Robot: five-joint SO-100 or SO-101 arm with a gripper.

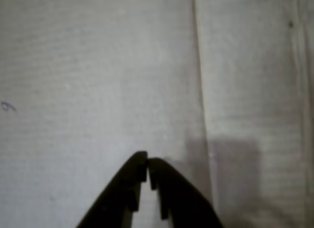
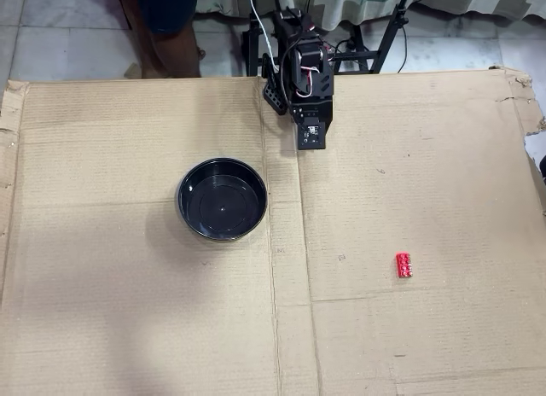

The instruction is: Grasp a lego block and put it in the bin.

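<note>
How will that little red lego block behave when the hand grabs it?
The lego block looks like rigid plastic, so probably stiff and light. It lies flat on the cardboard, unlikely to roll. Being tiny and glossy, it might skid or twist if pinched off-centre.

We judge this a home floor setup rather than a lab: flattened cardboard sheet (image 2: pixel 153 328) laid over pale floor tiles (image 2: pixel 60 29), a patterned fabric edge (image 2: pixel 358 2) at the top, tripod legs (image 2: pixel 388 37) and loose cables (image 2: pixel 260 20) behind the arm (image 2: pixel 305 80).
</note>
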